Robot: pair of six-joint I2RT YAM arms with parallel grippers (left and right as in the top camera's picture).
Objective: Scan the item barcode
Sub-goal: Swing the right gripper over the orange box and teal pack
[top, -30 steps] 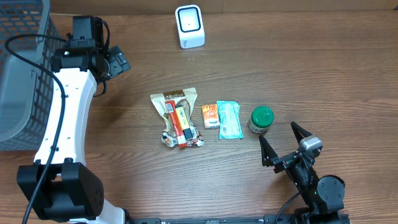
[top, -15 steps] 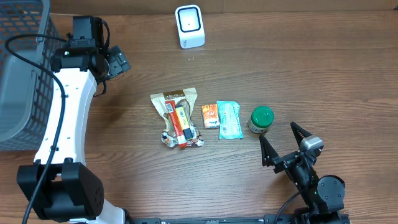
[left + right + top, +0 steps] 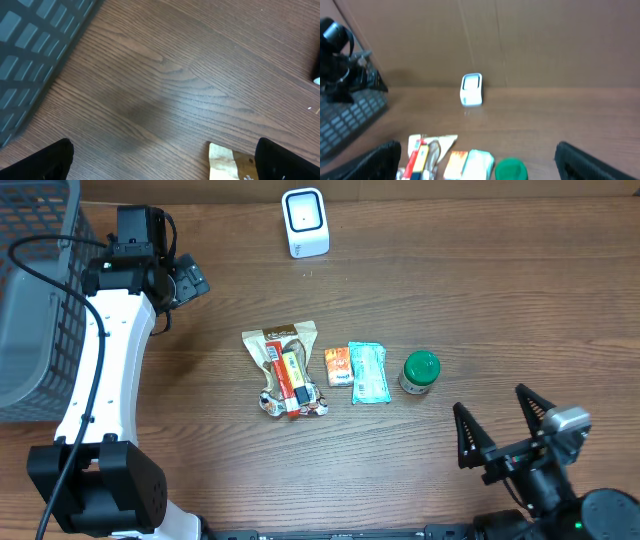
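Standing green-capped jar [image 3: 420, 372] beside teal packet [image 3: 368, 373]

basket [image 3: 45, 205] cut by left edge; packet [image 3: 286, 370] print unreadable

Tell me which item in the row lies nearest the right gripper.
The green-lidded jar, at the row's right end; the teal packet, orange packet and snack bag lie farther left.

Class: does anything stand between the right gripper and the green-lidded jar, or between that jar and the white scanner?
Nothing visible does. Only bare wooden table separates the open right gripper from the green-lidded jar, and the jar from the white box-shaped scanner. The teal packet lies beside the jar, off both paths.
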